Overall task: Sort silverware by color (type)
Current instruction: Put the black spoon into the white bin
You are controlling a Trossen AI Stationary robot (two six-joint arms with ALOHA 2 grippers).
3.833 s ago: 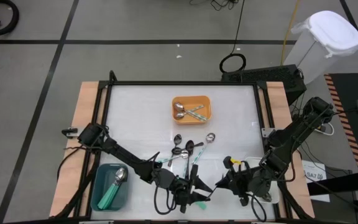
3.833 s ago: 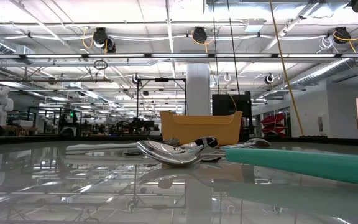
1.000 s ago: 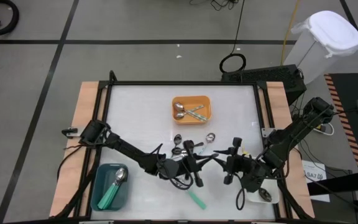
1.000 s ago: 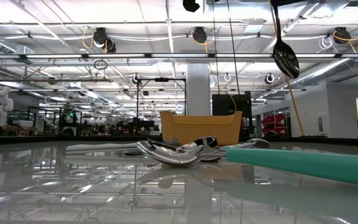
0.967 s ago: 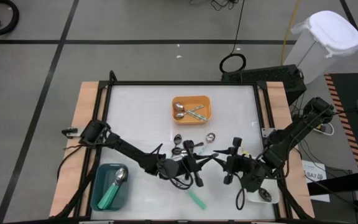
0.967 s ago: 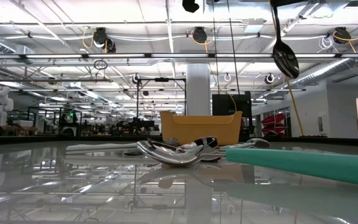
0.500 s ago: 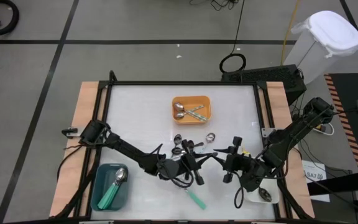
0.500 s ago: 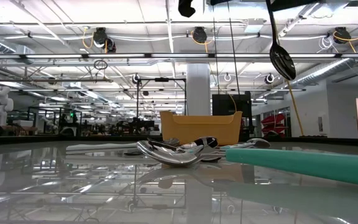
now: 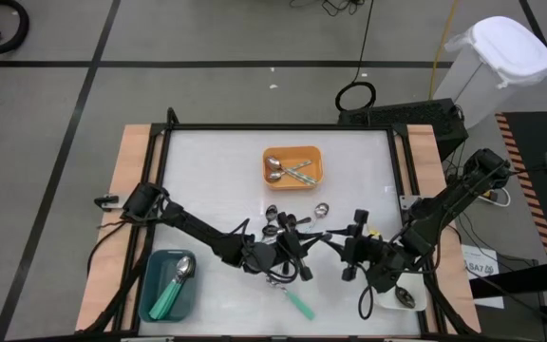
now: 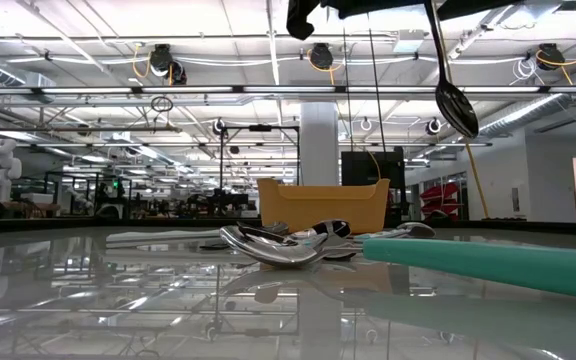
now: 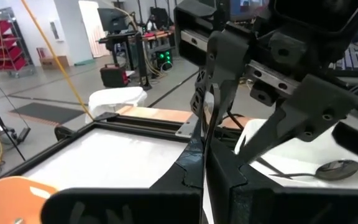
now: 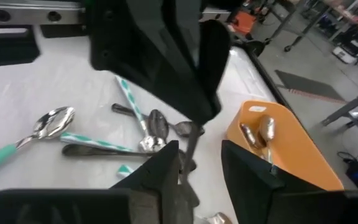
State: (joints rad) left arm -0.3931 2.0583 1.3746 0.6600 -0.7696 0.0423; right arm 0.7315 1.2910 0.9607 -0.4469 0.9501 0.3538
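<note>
A black spoon (image 10: pixel 455 105) hangs in the air above the table's middle. My left gripper (image 9: pixel 302 249) is shut on it, reaching in from the table's left. My right gripper (image 9: pixel 347 250) faces it from the right and is open; its two fingers (image 12: pixel 160 177) stand on either side of the spoon's thin handle (image 12: pixel 189 146). I cannot tell whether they touch it. Behind the grippers, several black, silver and teal-handled spoons (image 9: pixel 286 226) lie in a loose pile on the white table. One teal-handled spoon (image 9: pixel 299 304) lies alone nearer the front edge. My left gripper pinches the black spoon's handle (image 11: pixel 207 134) between its two fingers. The fingers come in roughly level from the table's left. The spoon is lifted clear of the table and hangs slanted, with its bowl (image 10: pixel 457 110) lowest.
An orange tray (image 9: pixel 310 155) at the far middle holds silver spoons and a teal-striped one. A teal tray (image 9: pixel 150 271) at the front left holds a teal-handled spoon. A white tray (image 11: pixel 291 152) at the front right holds a black spoon (image 11: pixel 334 168).
Both grippers have moved toward the table's far side, keeping about the same height. The black spoon is now held by my left gripper, its bowl hanging lowest.
</note>
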